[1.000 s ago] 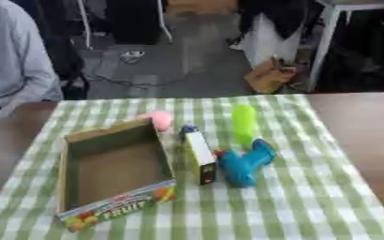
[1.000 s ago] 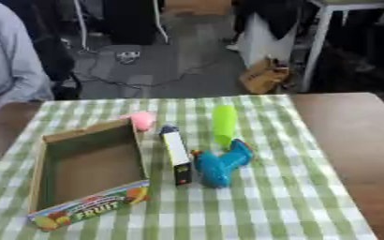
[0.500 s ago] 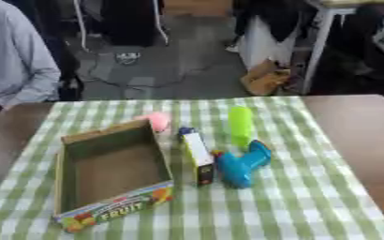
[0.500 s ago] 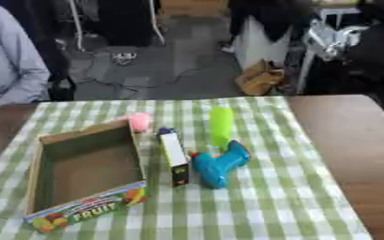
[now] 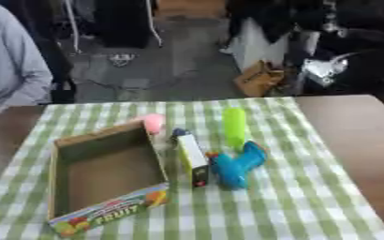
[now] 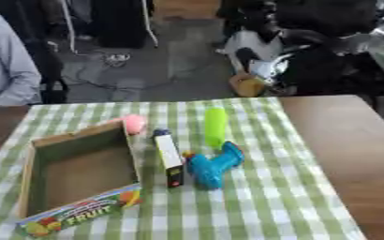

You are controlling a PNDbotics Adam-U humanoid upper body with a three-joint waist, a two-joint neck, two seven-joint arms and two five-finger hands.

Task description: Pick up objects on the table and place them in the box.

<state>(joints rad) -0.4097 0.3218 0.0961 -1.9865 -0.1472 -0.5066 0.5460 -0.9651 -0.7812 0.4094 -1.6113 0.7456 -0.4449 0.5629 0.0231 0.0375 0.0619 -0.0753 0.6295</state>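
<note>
My right hand (image 6: 310,70), grip unreadable, hangs at two o'clock; reaching in could knock the blue toy (image 6: 211,165).

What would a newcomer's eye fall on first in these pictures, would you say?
Probably the bright blue toy at the middle of the green checked cloth, with a lime green cylinder just beyond it. To their left stands the open cardboard box, nothing in it, a pink thing at its far corner. The right robot hand shows dark at upper right.
</note>
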